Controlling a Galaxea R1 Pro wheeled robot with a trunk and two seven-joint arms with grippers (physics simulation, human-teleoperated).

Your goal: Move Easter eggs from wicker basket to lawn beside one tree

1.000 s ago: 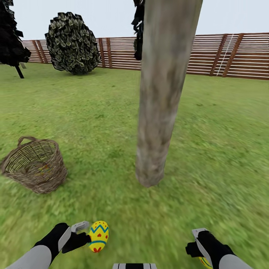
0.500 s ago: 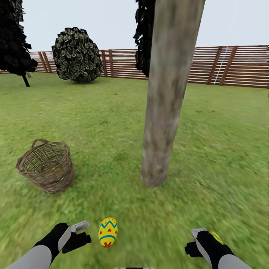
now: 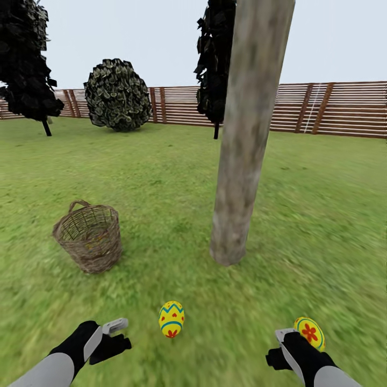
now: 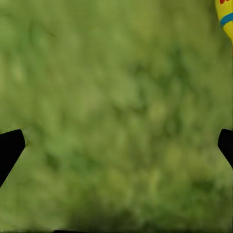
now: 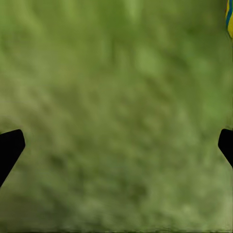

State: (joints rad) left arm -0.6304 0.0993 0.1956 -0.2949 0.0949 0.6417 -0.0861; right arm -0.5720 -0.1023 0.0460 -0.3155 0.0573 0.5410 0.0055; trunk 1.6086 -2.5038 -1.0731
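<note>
Eggs on grass, both grippers empty. Centre bottom of the head view: one egg lies on the lawn, apart from the left gripper, which a second ago was close beside it. Lower right: a second egg rests on the grass just beside the right gripper; it was half hidden under that hand a second ago and is still partly hidden by it. In each wrist view the dark fingertips stand far apart at the frame's side edges with only grass between them, so both grippers are spread wide; a sliver of egg shows at the upper right corner of the left wrist view and of the right wrist view. The whole head picture has shifted, with the fence lower and the basket further right, so the camera has moved as well. The tree rises in the centre, its base beyond both eggs. Judged from this, two of three eggs lie short of the trunk. The basket stands at middle left, well apart from the eggs; its contents cannot be made out, so the third egg presumably remains to be fetched.
</note>
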